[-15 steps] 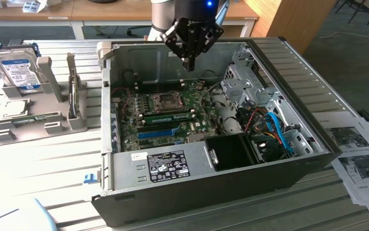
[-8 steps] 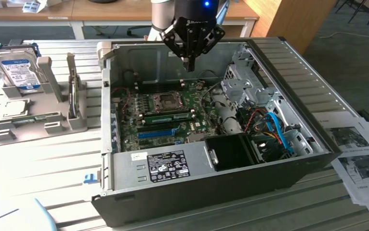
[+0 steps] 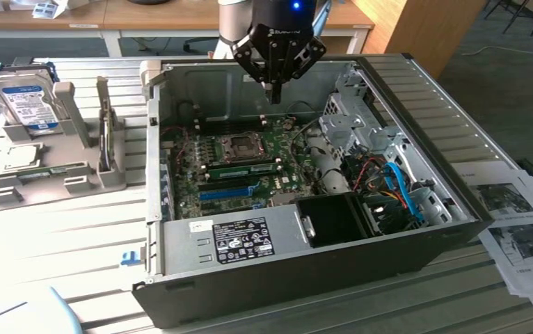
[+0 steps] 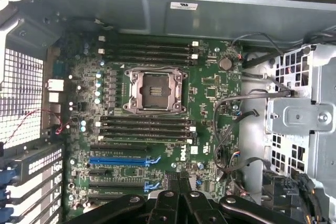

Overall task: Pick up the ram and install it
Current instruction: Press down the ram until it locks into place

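The ram (image 3: 244, 169), a long green stick, stands seated in a memory slot just beside the CPU socket (image 3: 242, 145) on the motherboard (image 3: 285, 184), inside the open computer case (image 3: 276, 243). My gripper (image 3: 274, 89) hangs above the case's far side, well above the board, its fingers shut together with nothing between them. In the wrist view the gripper (image 4: 178, 180) looks straight down on the CPU socket (image 4: 156, 91) and the rows of dark memory slots (image 4: 147, 128); I cannot tell there which slot is filled.
A grey holder (image 3: 39, 184) on the exterior view's left carries a silver hard drive (image 3: 25, 104) with a blue-and-white label. A bright-blue slot (image 3: 225, 193) lies on the board. Drive cage (image 3: 360, 118), cables and fan shroud (image 3: 336, 219) crowd the case's right side. Paper sheets (image 3: 522, 229) lie outside.
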